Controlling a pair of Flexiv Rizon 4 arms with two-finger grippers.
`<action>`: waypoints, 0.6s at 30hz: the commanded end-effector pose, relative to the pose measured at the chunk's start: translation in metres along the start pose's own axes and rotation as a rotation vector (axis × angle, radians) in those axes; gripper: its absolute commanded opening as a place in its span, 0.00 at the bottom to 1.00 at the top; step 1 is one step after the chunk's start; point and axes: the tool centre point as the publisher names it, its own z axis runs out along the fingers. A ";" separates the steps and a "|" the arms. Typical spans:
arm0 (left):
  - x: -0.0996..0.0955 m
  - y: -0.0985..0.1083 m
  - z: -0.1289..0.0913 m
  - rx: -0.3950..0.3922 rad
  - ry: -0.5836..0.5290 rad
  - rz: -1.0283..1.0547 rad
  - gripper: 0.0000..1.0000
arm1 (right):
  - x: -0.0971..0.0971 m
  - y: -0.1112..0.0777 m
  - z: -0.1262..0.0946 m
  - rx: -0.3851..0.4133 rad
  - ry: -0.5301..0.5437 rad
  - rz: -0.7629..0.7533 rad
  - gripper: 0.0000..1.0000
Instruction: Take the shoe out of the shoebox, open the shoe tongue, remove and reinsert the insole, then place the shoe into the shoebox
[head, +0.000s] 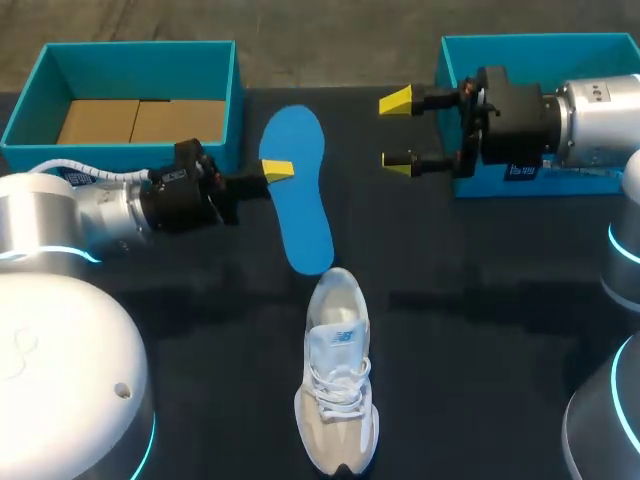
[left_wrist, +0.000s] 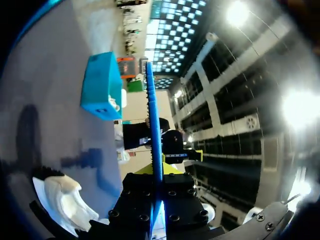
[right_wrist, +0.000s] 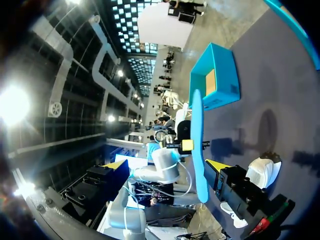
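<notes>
Head view: the white shoe (head: 338, 400) lies out on the table, toe nearest. Just beyond the shoe, the left gripper (head: 277, 171) is closed on the blue insole (head: 305, 215), probably for reinserting. Farther beyond, the right gripper (head: 398, 130) hovers with jaws apart; the shoebox (head: 140, 46) stands farthest.

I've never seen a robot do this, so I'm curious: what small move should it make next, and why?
Probably bring the insole over to the shoe's opening, to slide it back in. The left gripper is shut on the insole, which is out of the shoe. The shoe lies on the table, and the right gripper is open and holds nothing.
</notes>
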 end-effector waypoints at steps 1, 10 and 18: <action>-0.002 0.001 0.004 0.033 -0.136 -0.674 0.00 | 0.000 0.000 0.002 -0.002 -0.001 0.001 1.00; -0.011 0.002 0.012 0.023 -0.146 -0.620 0.00 | 0.000 0.000 0.002 -0.002 -0.001 0.001 1.00; -0.012 0.003 0.018 0.020 -0.125 -0.511 0.00 | 0.000 0.000 0.002 -0.002 -0.001 0.001 1.00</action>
